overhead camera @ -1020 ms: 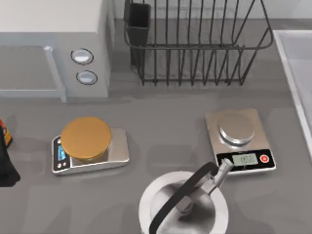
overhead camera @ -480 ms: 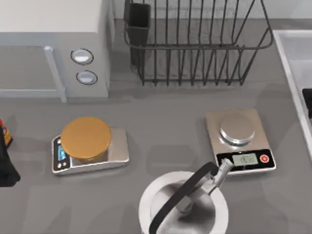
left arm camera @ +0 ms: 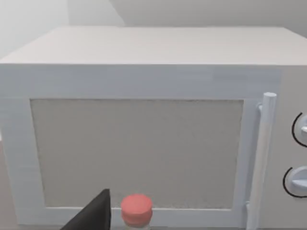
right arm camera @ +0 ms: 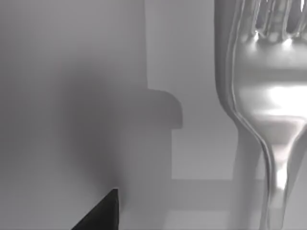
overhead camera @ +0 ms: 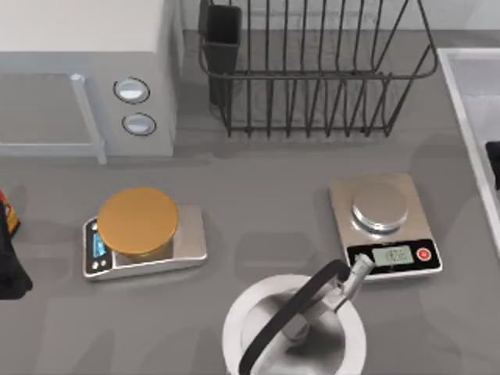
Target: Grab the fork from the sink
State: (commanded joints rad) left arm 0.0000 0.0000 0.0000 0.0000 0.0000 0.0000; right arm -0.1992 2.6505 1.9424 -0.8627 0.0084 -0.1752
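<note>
Shiny silver fork (right arm camera: 268, 120), pale grey sink (overhead camera: 469, 101), black wire rack (overhead camera: 312, 78).

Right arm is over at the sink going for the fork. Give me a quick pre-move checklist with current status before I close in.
1. Fork in the right wrist view: ok, tines and neck show close up.
2. Right arm at the sink: ok, a dark part sits at the top view's right edge over the basin.
3. Right gripper lined up around the fork: cannot tell.
4. Fork already held: cannot tell.
5. Left arm out of the way: ok, at the top view's left edge, facing the microwave.
</note>
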